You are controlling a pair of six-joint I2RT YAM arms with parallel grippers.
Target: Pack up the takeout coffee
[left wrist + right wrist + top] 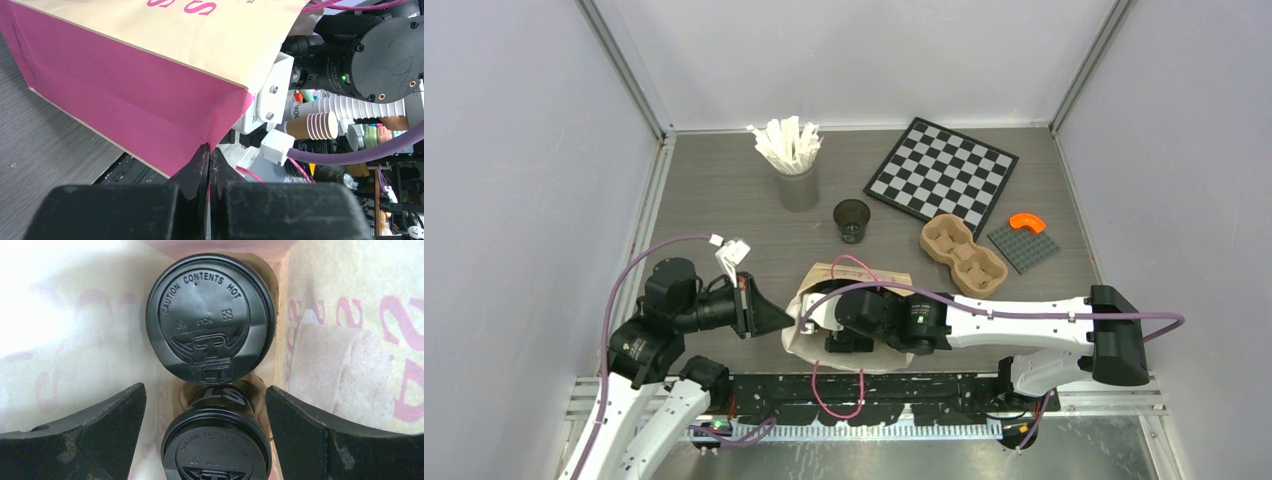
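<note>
While left fingers pinch the bag, a cup lies between spread right fingers

Two black cups with lids in one paper bag. One cup of white sticks, one dark cup, one brown carrier, one checkerboard.

From high behind the near edge, we look down on the whole grey wood-grain bench. Our left wrist view sits low, hard against the pink-and-cream paper bag, facing its side. Our right wrist view looks down inside that bag, which all three share.
</note>
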